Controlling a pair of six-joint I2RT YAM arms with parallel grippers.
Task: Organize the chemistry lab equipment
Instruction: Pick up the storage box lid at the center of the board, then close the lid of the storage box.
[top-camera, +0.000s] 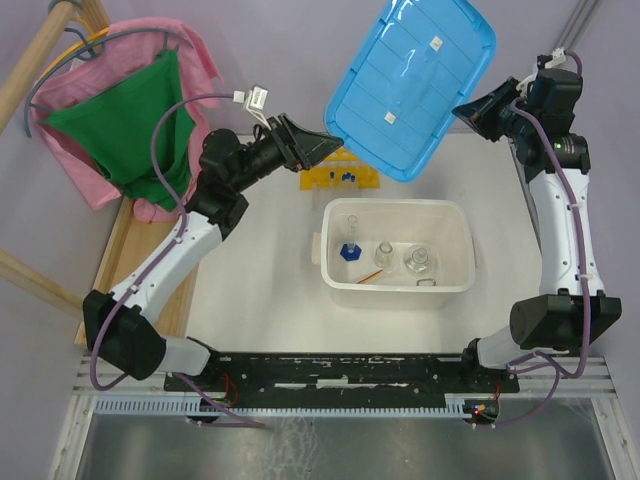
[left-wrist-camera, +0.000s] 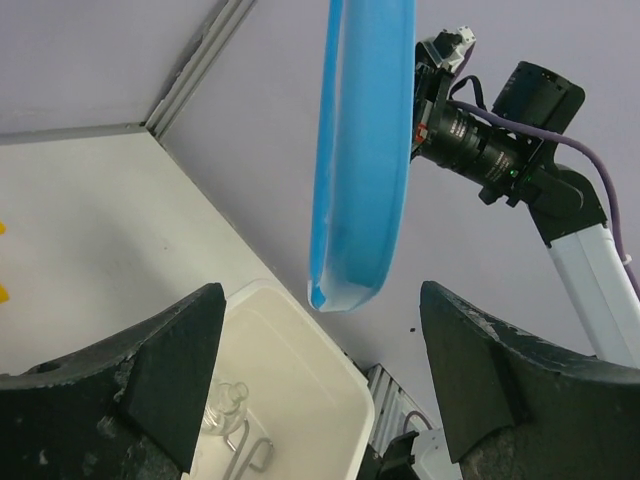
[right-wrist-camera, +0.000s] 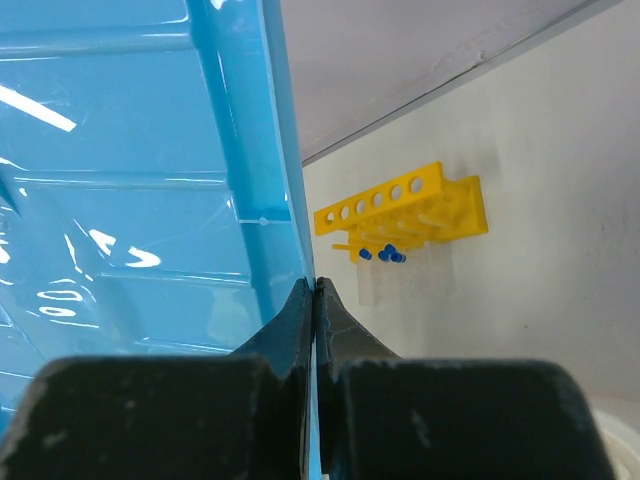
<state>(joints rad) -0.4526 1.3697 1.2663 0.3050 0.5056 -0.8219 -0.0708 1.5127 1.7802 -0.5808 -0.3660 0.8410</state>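
Two arms reach over the far half of the table. The right gripper has its jaws pinched tight on the rim of the flat blue lid and holds it in the air, tilted. The right wrist view shows the two fingers closed on the lid's edge with no gap. The left gripper has its fingers spread wide, with nothing between the pads. In the left wrist view the lid's lower corner hangs ahead of the fingers, apart from them.

The yellow rack sits on the table at the far side, beyond the white tub, partly hidden from above by the raised lid. The blue-capped tubes are gathered against the rack; whether any sits in a hole cannot be told.

The tub stands uncovered at mid-table, between the arms. It holds two glass flasks, upright and side by side, and a narrow clear cylinder on a blue foot to their left. The thin red rod lies on the floor in front of the flasks, and the metal tongs lie against the near wall.

A pink cloth with a green cloth on it hangs beside the table's left edge.
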